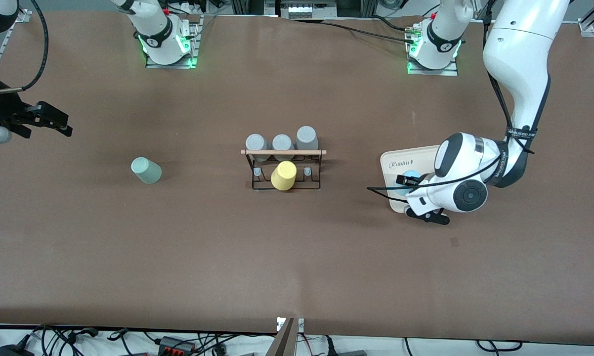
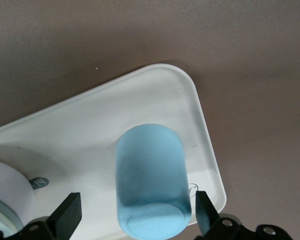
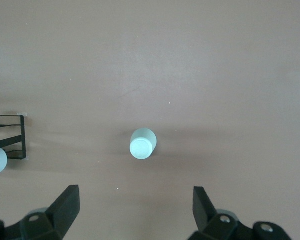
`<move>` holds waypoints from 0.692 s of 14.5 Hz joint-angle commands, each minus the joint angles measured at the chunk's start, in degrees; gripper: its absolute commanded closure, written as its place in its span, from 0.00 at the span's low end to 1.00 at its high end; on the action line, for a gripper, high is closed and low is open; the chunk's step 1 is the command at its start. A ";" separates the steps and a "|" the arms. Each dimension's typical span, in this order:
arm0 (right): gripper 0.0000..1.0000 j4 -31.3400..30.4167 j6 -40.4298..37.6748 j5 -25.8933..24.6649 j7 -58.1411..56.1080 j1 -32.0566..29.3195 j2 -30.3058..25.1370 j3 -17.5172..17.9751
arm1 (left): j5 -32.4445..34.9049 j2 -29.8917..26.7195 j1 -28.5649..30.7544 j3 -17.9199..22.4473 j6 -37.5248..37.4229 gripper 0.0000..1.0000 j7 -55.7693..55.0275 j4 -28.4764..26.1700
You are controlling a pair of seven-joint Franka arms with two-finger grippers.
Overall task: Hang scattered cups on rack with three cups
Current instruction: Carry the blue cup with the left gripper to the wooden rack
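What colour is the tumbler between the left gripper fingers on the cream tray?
Light blue tumbler, clearest in the left wrist view, between the open left gripper fingers.

three grey cups [image 1: 282,143], one yellow cup [image 1: 283,175], three tumblers [image 1: 146,170], one rack [image 1: 284,170], one tray [image 1: 401,165]

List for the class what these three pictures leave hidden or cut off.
- Front view: the left arm's wrist hides most of the blue cup and cream tray.
- Front view: the right tool shows side-on, finger gap unreadable.
- Right wrist view: the rack is cut by the edge; the mint cup shows whole.
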 commanded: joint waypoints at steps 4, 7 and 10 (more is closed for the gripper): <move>0.00 -0.19 -1.13 0.64 -0.26 -0.80 -0.29 0.47 | 0.49 -0.60 -0.32 -0.19 1.20 0.08 -0.22 -1.94; 0.00 -0.11 -0.96 0.38 -0.26 -0.45 2.34 0.47 | -0.30 -0.60 0.29 -0.28 1.20 0.43 -0.31 -2.29; 0.00 -0.19 -1.39 0.38 -0.26 -0.37 4.36 0.73 | -0.30 -0.77 -0.06 -0.46 1.20 0.70 -0.31 -2.21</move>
